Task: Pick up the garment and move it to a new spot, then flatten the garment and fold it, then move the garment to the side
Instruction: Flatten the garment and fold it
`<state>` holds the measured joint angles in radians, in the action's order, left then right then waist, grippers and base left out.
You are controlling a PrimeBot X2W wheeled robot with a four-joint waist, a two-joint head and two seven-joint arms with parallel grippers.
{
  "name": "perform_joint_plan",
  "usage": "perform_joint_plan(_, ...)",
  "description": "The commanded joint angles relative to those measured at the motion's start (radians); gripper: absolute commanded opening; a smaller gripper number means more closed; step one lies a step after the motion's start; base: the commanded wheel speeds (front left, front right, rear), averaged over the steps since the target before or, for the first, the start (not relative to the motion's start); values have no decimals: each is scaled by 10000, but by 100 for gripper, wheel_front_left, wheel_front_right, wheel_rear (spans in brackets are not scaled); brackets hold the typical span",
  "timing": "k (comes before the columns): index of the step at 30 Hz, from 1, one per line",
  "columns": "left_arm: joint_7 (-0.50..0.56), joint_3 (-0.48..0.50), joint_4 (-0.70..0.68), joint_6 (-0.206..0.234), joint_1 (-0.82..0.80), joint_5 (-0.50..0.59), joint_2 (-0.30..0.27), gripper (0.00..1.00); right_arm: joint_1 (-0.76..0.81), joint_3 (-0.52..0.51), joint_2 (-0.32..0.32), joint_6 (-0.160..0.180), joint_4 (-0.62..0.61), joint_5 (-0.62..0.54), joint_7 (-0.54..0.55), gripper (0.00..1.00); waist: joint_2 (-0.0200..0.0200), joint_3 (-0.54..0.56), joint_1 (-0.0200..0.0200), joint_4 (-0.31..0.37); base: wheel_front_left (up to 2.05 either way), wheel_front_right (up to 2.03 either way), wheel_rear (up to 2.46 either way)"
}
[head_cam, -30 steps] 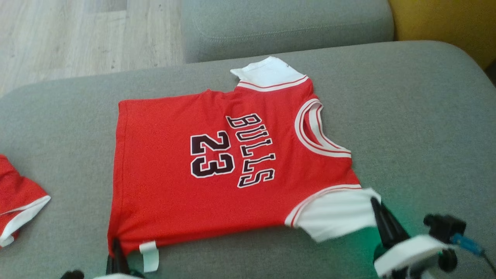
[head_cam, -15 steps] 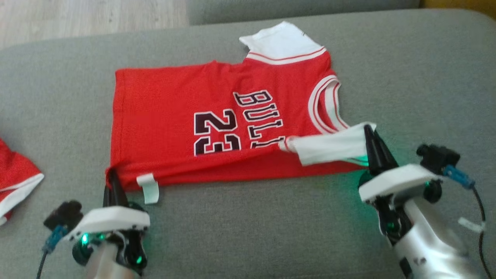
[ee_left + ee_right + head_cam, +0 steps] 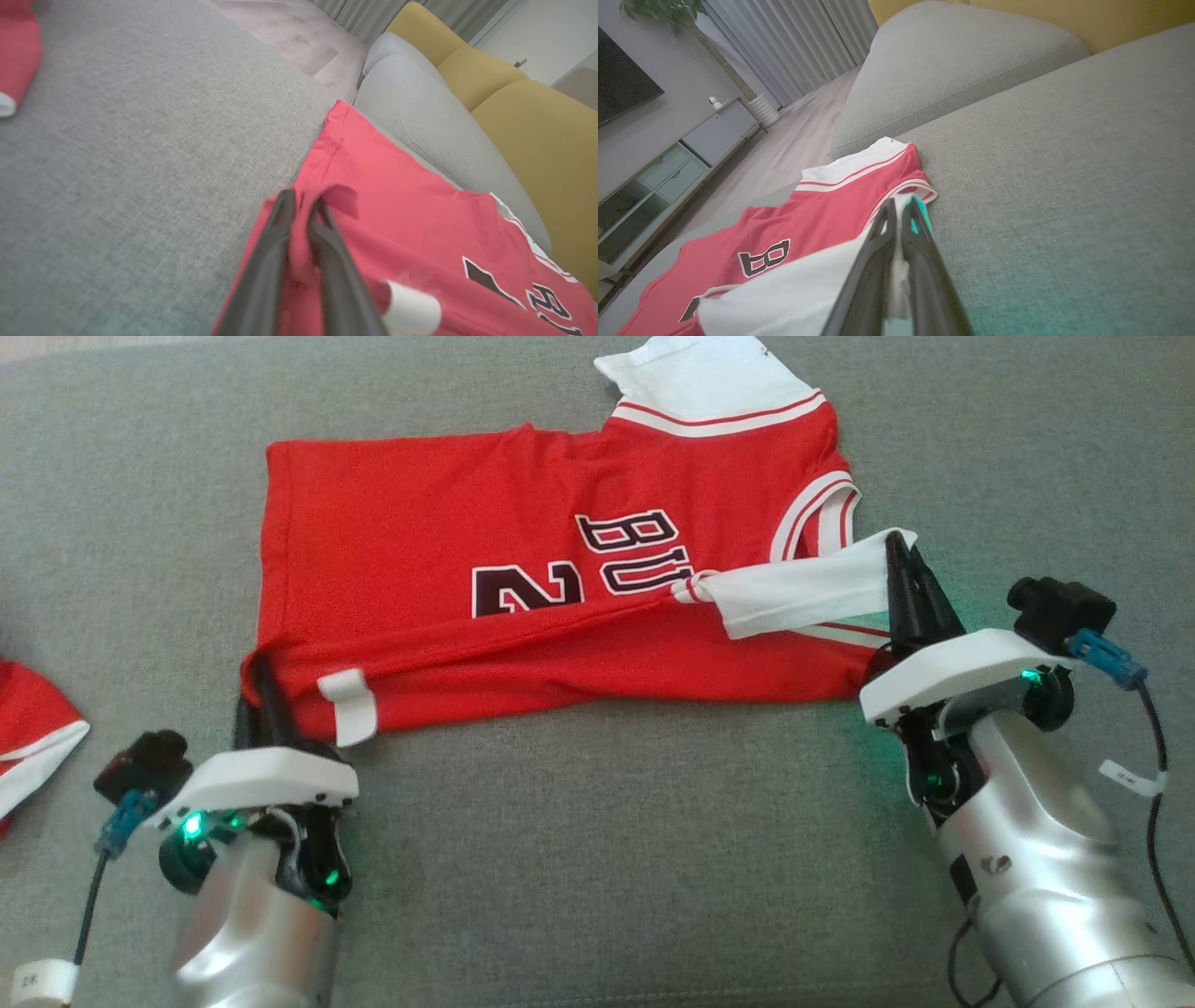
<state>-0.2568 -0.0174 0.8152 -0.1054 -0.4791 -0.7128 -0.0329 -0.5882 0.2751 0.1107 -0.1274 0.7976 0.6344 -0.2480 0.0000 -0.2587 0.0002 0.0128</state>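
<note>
The garment [image 3: 448, 537] is a red jersey with white sleeves and black lettering, lying on the grey cushion [image 3: 597, 859]. Its near edge is lifted and rolled over the lower part of the print. My left gripper [image 3: 264, 674] is shut on the near hem corner by a white tag [image 3: 347, 705]; in the left wrist view my left gripper [image 3: 301, 205] pinches red cloth of the garment [image 3: 420, 219]. My right gripper [image 3: 898, 546] is shut on the near white sleeve [image 3: 803, 590], and in the right wrist view the right gripper [image 3: 899, 205] has white cloth of the garment [image 3: 803, 205] between its fingers.
Another red and white piece of clothing [image 3: 28, 747] lies at the cushion's left edge. A second grey cushion [image 3: 952, 74] and a yellow sofa [image 3: 537, 126] stand beyond the jersey. Wooden floor, curtains and a low cabinet [image 3: 668, 163] are behind.
Both grippers have carried the jersey's near edge away from me, folding it over the number and lettering. The head camera has tilted down, so the whole picture has shifted.
</note>
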Motion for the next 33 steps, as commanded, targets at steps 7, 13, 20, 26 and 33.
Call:
perform_joint_plan(7, -49, 946, -1469, 397, 324, 1922, -174, 100, 312, -1252, -231, -33, -1398, -2367, -136, 100, 0, 255, -2, -16, 0, 0, 0)
perform_joint_plan(13, -49, 1155, -2843, 495, 1788, 3630, -174, 100, 1858, -2024, -524, -33, -2920, -4388, -136, 100, 0, 703, -2, 30, 0, 0, 0)
perform_joint_plan(20, -49, 625, -3733, 506, 3244, 5114, -174, 100, 3257, -1900, -598, -33, -3309, -5074, -137, 100, 0, 1331, -2, 32, 0, 0, 0)
perform_joint_plan(26, -49, 410, -4019, 738, 4446, 5310, -174, 100, 4212, -1820, -602, -33, -3217, -4979, -137, 100, 0, 2086, -2, 18, 0, 0, 0)
perform_joint_plan(33, -49, 252, -4026, 924, 5095, 5067, -173, 100, 4810, -1716, -604, -33, -3112, -4635, -137, 100, 0, 2516, -2, -16, 0, 0, 0)
